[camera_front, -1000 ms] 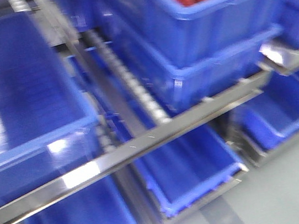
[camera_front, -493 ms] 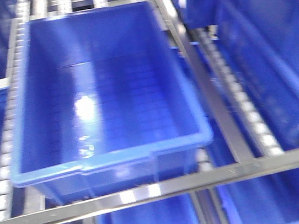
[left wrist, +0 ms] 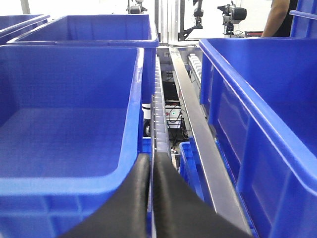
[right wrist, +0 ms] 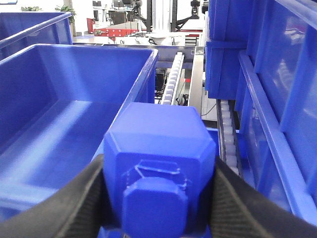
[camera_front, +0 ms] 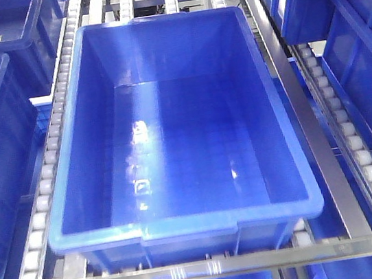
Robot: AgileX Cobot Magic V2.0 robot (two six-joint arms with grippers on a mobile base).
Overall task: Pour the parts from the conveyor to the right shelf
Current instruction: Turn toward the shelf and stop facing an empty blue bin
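"What's at the bottom edge?"

"The left hand point(left wrist: 150, 166). Its two black fingers point(left wrist: 171, 198) are pressed together with only a thin slit between them, and nothing is held."

"And ahead of it?"

"A rail of white rollers point(left wrist: 157, 106) on the shelf point(left wrist: 193, 119), running away from the fingertips beside a steel bar. The near left bin point(left wrist: 64, 124), deep, blue and bare inside, flanks it on one side, and the right bin point(left wrist: 257, 114) on the other. The far bin point(left wrist: 89, 29) sits behind the left one."
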